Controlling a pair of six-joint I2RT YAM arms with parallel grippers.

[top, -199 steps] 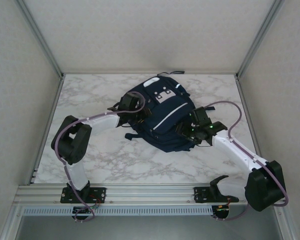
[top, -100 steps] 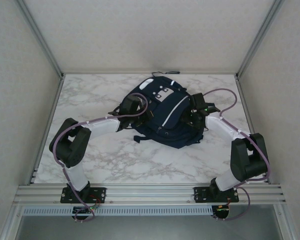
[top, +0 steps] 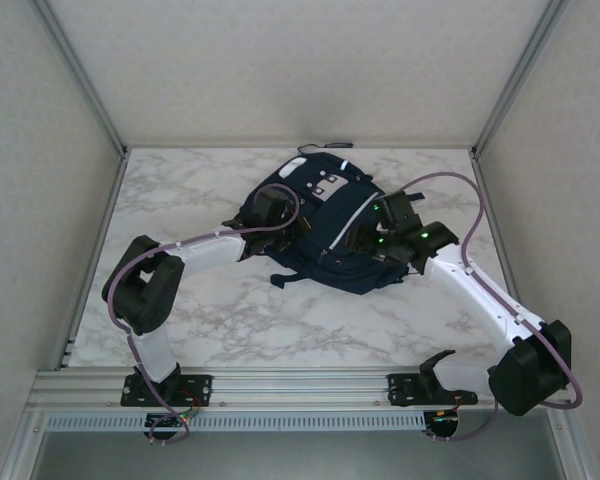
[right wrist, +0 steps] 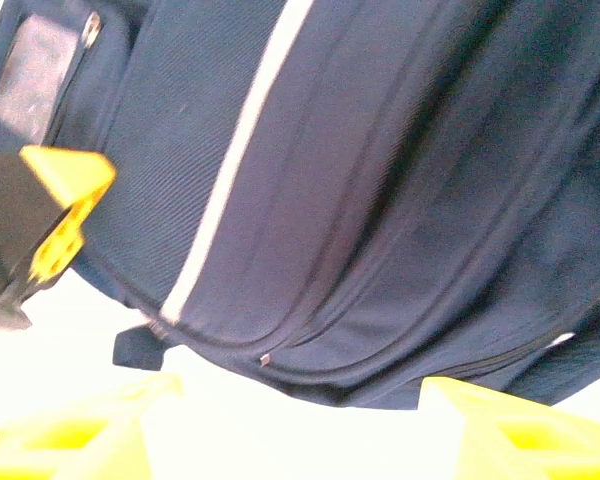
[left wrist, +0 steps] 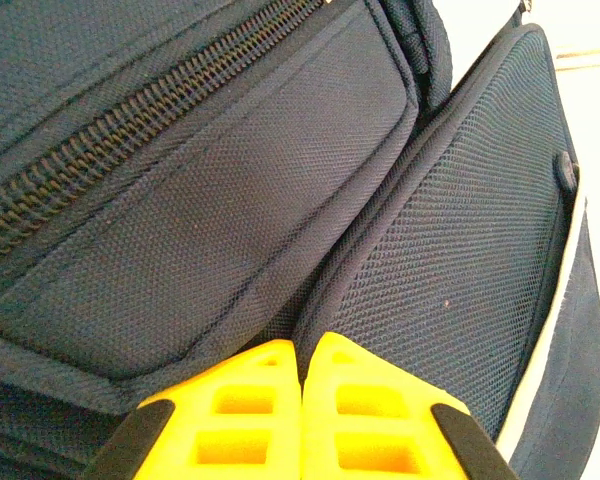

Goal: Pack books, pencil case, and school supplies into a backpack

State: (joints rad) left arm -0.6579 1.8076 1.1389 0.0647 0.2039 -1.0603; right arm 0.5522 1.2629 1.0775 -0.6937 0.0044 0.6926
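The navy-blue backpack lies flat in the middle of the marble table, its white trim stripe and grey patch facing up. My left gripper rests on the pack's left side. Its yellow fingers are shut, and the tips press into the seam between a zipped pocket and a mesh panel. My right gripper is at the pack's right side. It stands open, with the pack's lower edge just ahead of its fingers. The books, pencil case and school supplies are out of view.
The marble table has bare room to the left of the pack and in front of it. Grey enclosure walls and metal posts ring the table. A metal rail runs along the near edge by the arm bases.
My left gripper has shut at the pack's left side. The right arm swung toward the back, then returned to the pack's right edge. The pack shifted slightly away and to the right.
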